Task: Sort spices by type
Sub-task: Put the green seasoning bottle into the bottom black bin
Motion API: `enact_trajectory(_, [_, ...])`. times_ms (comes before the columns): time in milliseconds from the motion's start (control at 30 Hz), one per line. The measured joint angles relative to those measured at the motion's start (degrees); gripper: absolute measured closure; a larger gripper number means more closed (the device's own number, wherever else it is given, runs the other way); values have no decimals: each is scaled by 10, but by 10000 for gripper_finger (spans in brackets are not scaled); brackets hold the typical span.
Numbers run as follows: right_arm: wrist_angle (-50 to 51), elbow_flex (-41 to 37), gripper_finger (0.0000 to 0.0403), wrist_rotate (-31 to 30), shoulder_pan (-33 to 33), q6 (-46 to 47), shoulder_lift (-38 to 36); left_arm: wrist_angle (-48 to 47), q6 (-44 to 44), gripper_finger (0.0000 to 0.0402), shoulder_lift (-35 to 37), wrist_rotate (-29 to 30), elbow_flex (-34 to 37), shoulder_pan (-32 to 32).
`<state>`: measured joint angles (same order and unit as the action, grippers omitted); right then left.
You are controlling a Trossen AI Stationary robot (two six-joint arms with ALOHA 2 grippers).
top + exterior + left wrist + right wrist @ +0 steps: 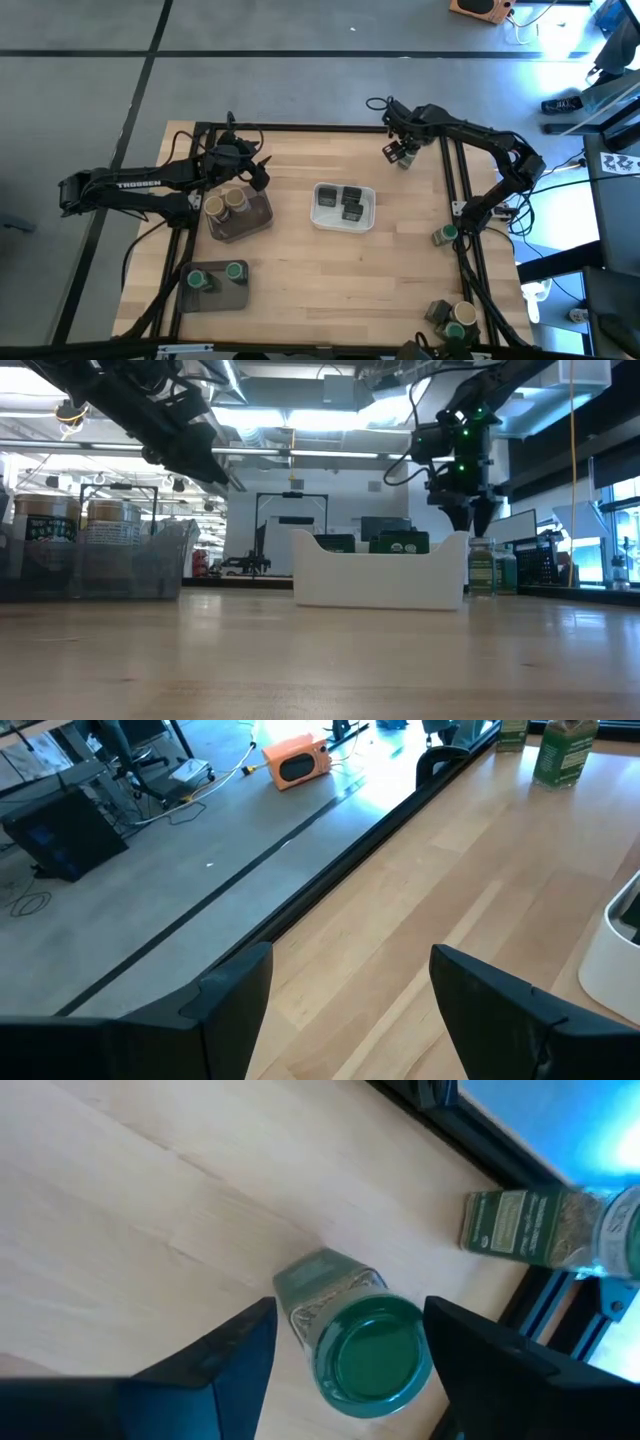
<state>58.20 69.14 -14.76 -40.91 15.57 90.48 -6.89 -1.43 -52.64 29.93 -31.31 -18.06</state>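
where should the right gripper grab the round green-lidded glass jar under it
Across the glass body just below the round green lid of the green-lidded jar, coming from above. It stands upright on the wooden table, and the right gripper, open, already straddles it.

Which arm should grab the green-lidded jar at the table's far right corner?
Right. The right gripper hovers open directly over that green-lidded jar, jaws either side. The left gripper is across the table, above the tan-topped jars.
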Motion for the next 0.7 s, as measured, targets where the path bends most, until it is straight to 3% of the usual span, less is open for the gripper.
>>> enact_trajectory(400, [8,5,141,4,-1,-56,0,3,0,133,0,0,0,0])
enact_trajectory(700, [25,5,15,4,0,-138,0,3,-3,133,0,0,0,0])
